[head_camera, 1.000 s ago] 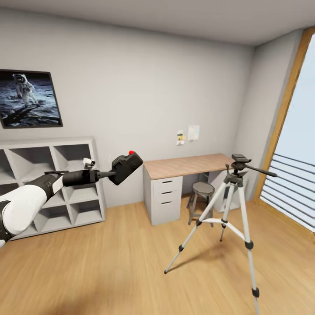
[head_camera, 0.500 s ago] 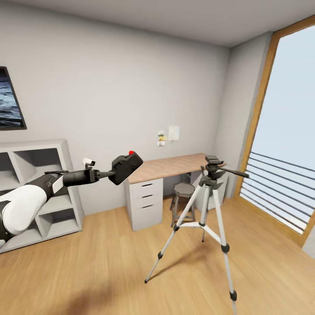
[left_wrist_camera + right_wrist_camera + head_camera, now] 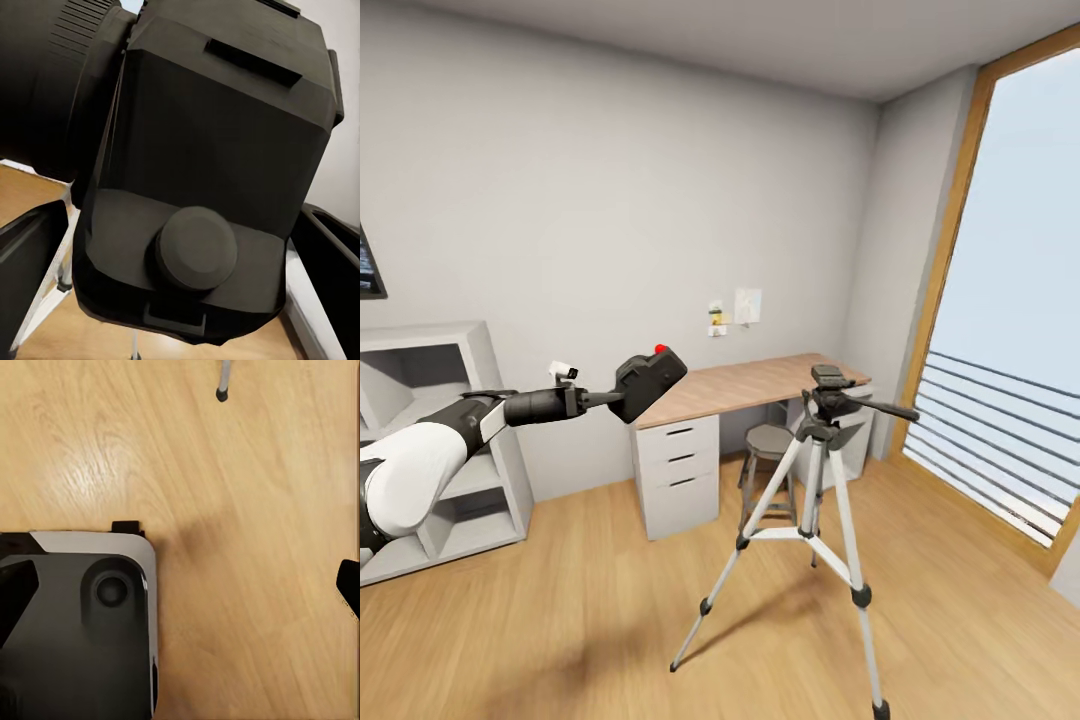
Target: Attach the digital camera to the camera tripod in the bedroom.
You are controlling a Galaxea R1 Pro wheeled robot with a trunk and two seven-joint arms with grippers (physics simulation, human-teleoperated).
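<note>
The left gripper (image 3: pixel 615 399) fingers stay clamped on the digital camera (image 3: pixel 647 380). The view has panned, bringing the camera tripod (image 3: pixel 815 470) nearer ahead of the fingers. Right fingers' state: cannot tell.

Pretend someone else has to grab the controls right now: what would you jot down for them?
Left gripper: shut on the digital camera, held out in the air, red button up.
Right gripper: a dark fingertip shows over the wood floor; can't tell if open.
Camera tripod: standing on the floor in front of the desk, head bare.
Done: camera picked up, in the bedroom.
Left: close in, seat the camera on the tripod head.
</note>
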